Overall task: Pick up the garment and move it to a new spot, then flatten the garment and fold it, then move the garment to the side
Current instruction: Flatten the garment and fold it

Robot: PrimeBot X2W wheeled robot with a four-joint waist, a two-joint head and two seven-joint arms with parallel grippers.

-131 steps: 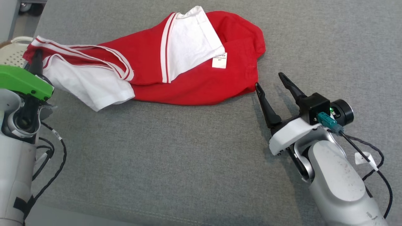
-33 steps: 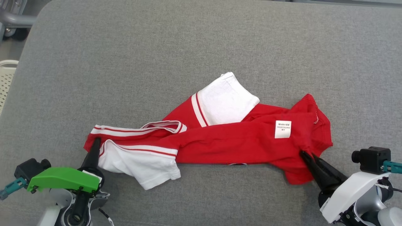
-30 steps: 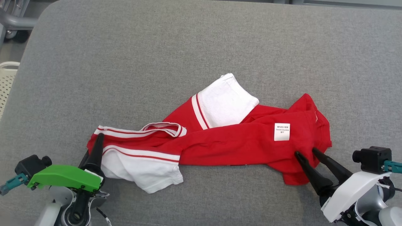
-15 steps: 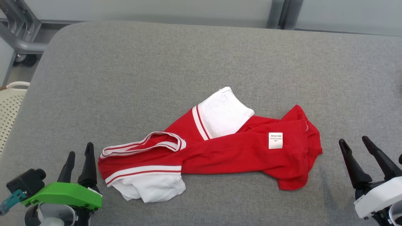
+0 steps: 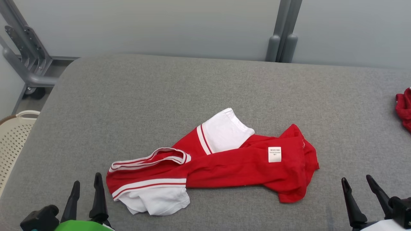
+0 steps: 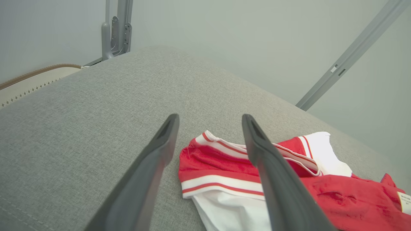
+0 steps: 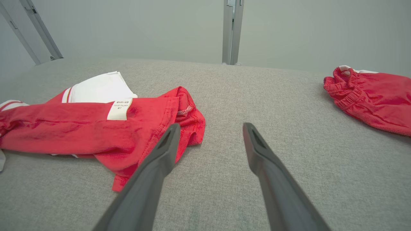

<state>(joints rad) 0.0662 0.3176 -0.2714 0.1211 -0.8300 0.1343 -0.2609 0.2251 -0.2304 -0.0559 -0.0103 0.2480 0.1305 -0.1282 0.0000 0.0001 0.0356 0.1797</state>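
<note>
Your garment [image 5: 224, 163] lies bunched at the near middle of the grey cushion [image 5: 160, 96]. The left gripper [image 5: 86, 179] and right gripper [image 5: 356, 178] flank it, jaws wide and empty. Pinch several twisted layers together and you'll likely press creases in.

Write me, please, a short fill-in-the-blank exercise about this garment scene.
1. The garment is mostly ____ with white sleeves.
2. The left pincer and the right pincer both stand ____, holding nothing.
3. The label on the garment is ____.
4. Another red cloth lies at the robot's far ____.
Missing words: red; open; white; right.
</note>
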